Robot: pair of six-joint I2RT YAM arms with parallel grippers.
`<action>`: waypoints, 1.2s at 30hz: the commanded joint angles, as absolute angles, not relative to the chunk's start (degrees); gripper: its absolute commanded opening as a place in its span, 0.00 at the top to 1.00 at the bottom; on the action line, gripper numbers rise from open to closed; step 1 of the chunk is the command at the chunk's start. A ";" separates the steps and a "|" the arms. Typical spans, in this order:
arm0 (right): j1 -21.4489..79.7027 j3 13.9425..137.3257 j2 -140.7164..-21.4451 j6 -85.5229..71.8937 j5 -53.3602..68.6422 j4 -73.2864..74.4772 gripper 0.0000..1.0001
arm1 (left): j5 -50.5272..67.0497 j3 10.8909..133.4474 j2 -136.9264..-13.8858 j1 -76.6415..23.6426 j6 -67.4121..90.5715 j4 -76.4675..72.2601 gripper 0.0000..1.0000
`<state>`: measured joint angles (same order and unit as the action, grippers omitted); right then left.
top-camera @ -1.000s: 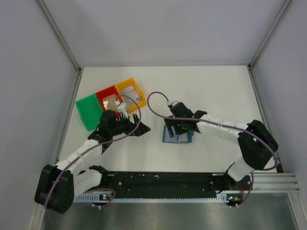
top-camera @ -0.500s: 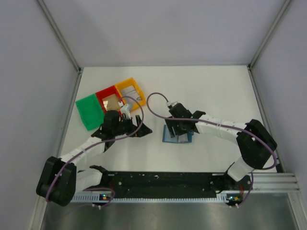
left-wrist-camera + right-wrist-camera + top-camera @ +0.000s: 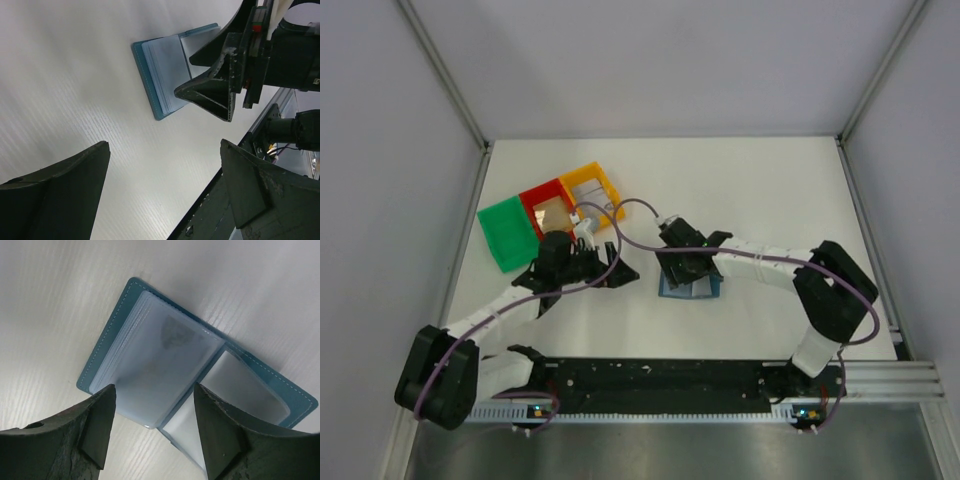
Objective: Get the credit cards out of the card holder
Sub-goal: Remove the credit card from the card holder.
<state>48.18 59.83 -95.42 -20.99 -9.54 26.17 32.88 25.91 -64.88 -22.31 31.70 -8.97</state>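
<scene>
The card holder (image 3: 115, 347) lies open and flat on the white table, its blue cover under a stack of clear pale sleeves (image 3: 165, 370). My right gripper (image 3: 155, 407) hovers open just above it, one finger on each side of the sleeves' near corner, touching nothing. In the top view it (image 3: 688, 266) covers most of the holder (image 3: 672, 291). My left gripper (image 3: 616, 266) is wide open and empty, low over bare table left of the holder (image 3: 162, 75). A tan credit card (image 3: 552, 212) lies in the red tray. Cards inside the sleeves cannot be made out.
Green (image 3: 506, 234), red (image 3: 534, 196) and yellow (image 3: 582, 176) trays stand in a row at the back left, the yellow one with a pale card in it. A black rail (image 3: 650, 378) runs along the near edge. Grey walls close in the table.
My right gripper's jaws have narrowed and it has come down slightly over the holder. My left gripper has barely moved, still open.
</scene>
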 commanded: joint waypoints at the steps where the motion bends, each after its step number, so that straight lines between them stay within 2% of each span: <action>1: 50.18 62.49 -98.26 -19.51 -11.51 25.66 0.37 | 32.43 26.89 -63.63 -23.03 32.52 -10.64 0.05; 5: 50.71 62.31 -100.81 -19.34 -11.43 25.32 0.45 | 31.29 26.63 -63.11 -23.64 32.78 -10.28 0.05; 7: 51.15 62.49 -101.51 -18.38 -10.29 24.26 0.59 | 30.33 26.28 -62.76 -23.91 32.78 -10.20 0.05; 10: 51.85 63.71 -102.74 -16.88 -8.53 22.86 0.71 | 27.70 25.23 -61.44 -23.99 33.39 -9.93 0.05; 12: 52.12 64.94 -103.36 -16.52 -7.48 22.50 0.76 | 25.59 24.09 -60.04 -23.99 34.10 -10.11 0.05; 14: 52.03 65.39 -103.36 -16.87 -5.72 21.28 0.87 | 23.39 22.86 -58.54 -23.99 34.98 -10.37 0.05; 18: 51.86 65.22 -102.13 -18.71 -3.60 19.08 0.99 | 22.59 21.18 -58.53 -23.99 37.26 -12.65 0.06; 22: 47.56 59.70 -97.84 -23.45 4.54 13.29 1.00 | 24.43 21.27 -62.57 -24.26 40.86 -16.95 0.12; 29: 36.66 46.95 -92.46 -34.53 22.92 -5.78 1.00 | 24.87 24.96 -70.56 -28.47 44.38 -21.96 0.22; 36: 32.96 39.47 -93.95 -41.83 32.07 -20.29 1.00 | 26.37 29.61 -80.32 -31.29 50.44 -29.52 0.24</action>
